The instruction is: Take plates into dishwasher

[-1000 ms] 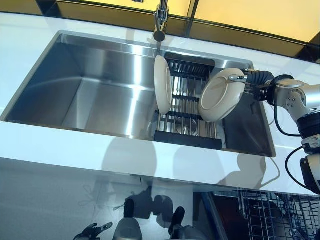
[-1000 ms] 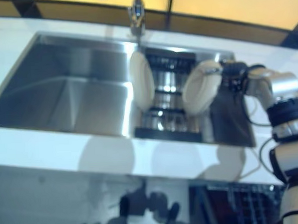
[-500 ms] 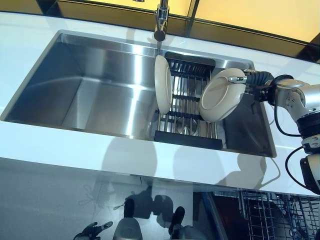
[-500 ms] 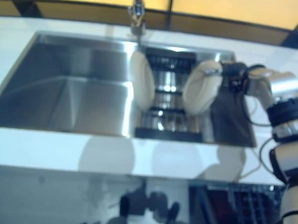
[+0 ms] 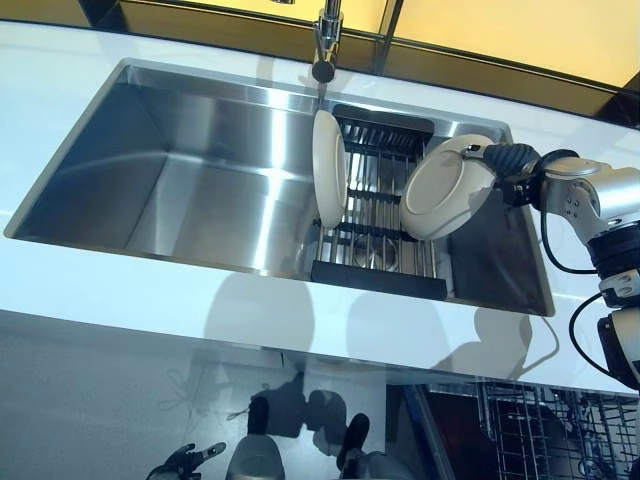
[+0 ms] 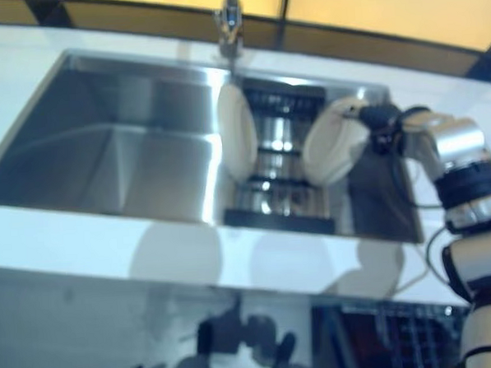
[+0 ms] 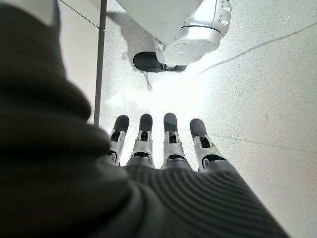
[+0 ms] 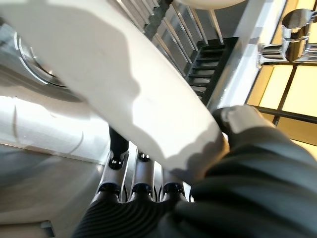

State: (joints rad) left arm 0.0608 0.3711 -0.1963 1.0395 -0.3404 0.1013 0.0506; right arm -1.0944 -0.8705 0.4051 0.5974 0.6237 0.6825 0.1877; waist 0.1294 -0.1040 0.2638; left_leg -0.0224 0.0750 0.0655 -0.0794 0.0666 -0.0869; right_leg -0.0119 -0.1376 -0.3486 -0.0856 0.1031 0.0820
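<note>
Right hand [image 5: 497, 160] pinched the rim of a cream plate [image 5: 445, 190], tilted over the dish rack [image 5: 380, 215] in my sink [image 5: 200, 190]. Another plate [image 5: 329, 169] stood upright in the rack. Left hand [image 7: 163, 144] hung over the floor, fingers straight.

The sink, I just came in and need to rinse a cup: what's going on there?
The robot's right hand is pinching the rim of a cream plate that leans in the dish rack inside the sink. A second plate stands upright at the rack's other side, untouched. The left hand hangs open down by the floor. The dishwasher rack shows below the counter, with no plate visible in it.
</note>
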